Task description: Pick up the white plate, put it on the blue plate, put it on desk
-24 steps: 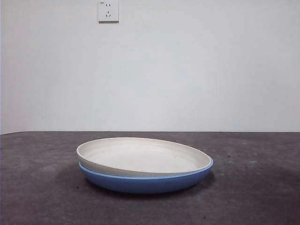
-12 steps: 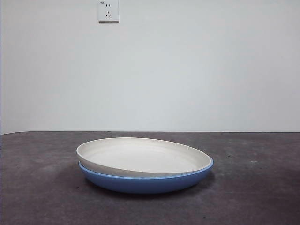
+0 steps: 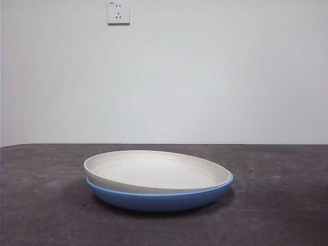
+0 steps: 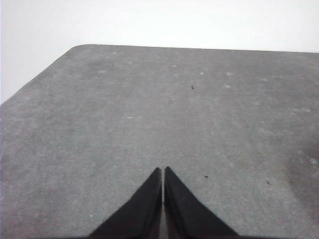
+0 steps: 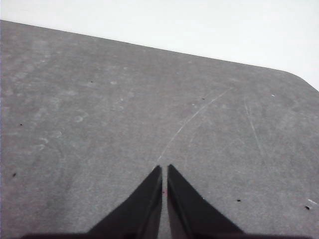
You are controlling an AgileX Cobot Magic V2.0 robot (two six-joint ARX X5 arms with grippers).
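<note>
Plates sit stacked near the middle of the table (image 3: 287,205), the white plate (image 3: 156,170) resting inside the blue plate (image 3: 159,199). Taking the blue plate as the landmark, the white one lies directly on top of it and touches it, but not level: on one side its rim rides up clear above the blue rim, while on the other side it sinks down so that a thin line of blue edge shows just past it. Only the outer wall and that strip of rim of the blue plate can be seen; its inside is covered. Well behind the blue plate stands a pale wall, and high on it, above the plate and a little to one side, is a white wall socket (image 3: 118,12). Neither arm appears in the front view. The left end effector (image 4: 163,172) hangs over bare mottled table with its two black jaws pressed together, holding nothing, and no plate shows in its wrist view. The right end effector (image 5: 164,170) is likewise closed tip to tip and empty, over a scratched, speckled stretch of the table away from the blue plate.
</note>
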